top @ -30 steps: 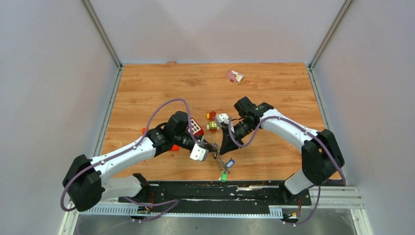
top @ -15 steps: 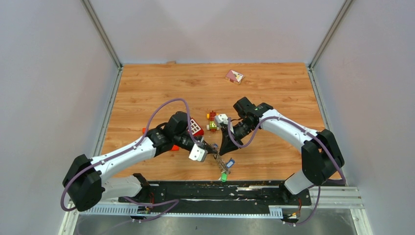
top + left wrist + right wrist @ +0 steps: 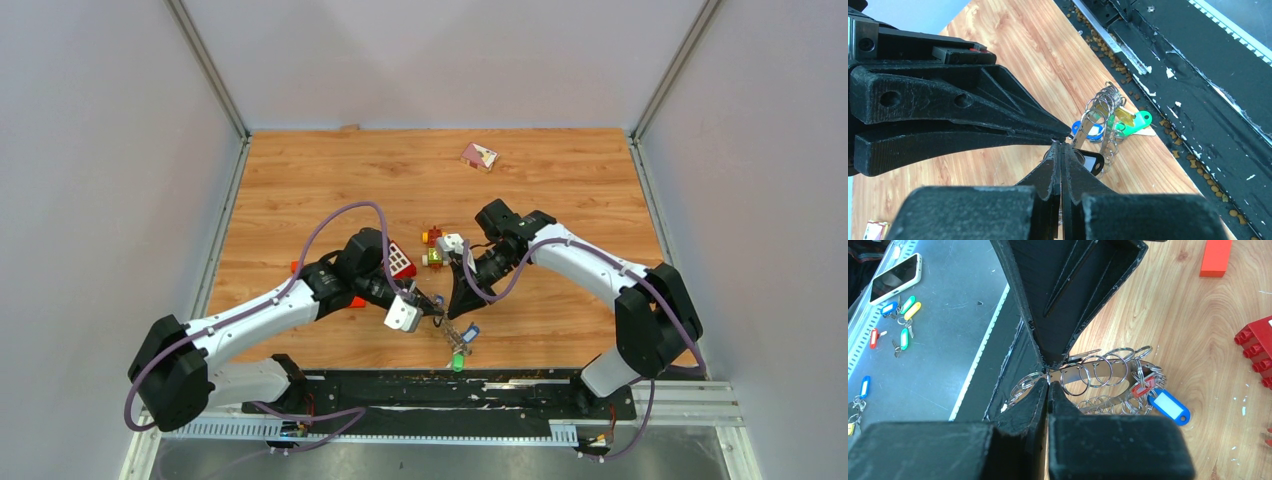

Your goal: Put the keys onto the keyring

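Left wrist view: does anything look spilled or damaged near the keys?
Yes. Small brown crumbs lie scattered along the table edge beside the keys, and the black rail shows white chips in its paint.

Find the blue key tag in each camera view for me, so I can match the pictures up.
Top external: the blue key tag lies low centre, just right of where the two arms meet.
Left wrist: it sits right of centre, partly behind silver rings.
Right wrist: it is hidden behind the gripper; the blue tag at lower right is another one.
Shared landmark: the keyring, a bunch of rings right beside it.
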You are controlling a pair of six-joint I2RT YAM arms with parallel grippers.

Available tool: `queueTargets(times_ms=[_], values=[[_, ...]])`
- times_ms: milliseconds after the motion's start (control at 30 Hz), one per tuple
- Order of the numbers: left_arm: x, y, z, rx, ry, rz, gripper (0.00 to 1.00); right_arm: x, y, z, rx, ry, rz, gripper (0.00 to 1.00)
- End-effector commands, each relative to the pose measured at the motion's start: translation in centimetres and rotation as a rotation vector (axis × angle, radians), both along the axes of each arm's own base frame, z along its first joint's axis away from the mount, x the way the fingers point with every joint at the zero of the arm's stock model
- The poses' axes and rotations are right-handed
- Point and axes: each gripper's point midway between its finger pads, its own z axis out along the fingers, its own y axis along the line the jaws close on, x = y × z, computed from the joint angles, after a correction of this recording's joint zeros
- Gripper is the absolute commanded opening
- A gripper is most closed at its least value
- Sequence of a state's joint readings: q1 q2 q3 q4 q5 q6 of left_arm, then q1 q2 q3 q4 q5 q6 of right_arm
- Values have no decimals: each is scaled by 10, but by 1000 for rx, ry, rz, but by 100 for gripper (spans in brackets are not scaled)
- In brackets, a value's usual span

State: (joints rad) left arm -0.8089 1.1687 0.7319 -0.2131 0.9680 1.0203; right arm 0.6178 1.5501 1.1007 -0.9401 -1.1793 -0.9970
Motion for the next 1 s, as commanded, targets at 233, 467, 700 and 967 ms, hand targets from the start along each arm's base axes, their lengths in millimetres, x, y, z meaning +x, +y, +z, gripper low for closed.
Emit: queueTargets(times_ms=[233, 467, 700, 967], values=[[-11, 1, 2, -21, -4, -65, 0, 11, 13, 20, 83, -10, 0, 0], [-16, 1, -1, -12, -26, -95, 0, 14, 14, 19, 80, 20, -10, 0], [-21, 0, -4, -5, -46, -115, 0, 17, 15, 21, 88, 51, -18, 0], [-23, 0, -6, -2, -56, -125, 0, 23, 13, 26, 110, 83, -39, 0]])
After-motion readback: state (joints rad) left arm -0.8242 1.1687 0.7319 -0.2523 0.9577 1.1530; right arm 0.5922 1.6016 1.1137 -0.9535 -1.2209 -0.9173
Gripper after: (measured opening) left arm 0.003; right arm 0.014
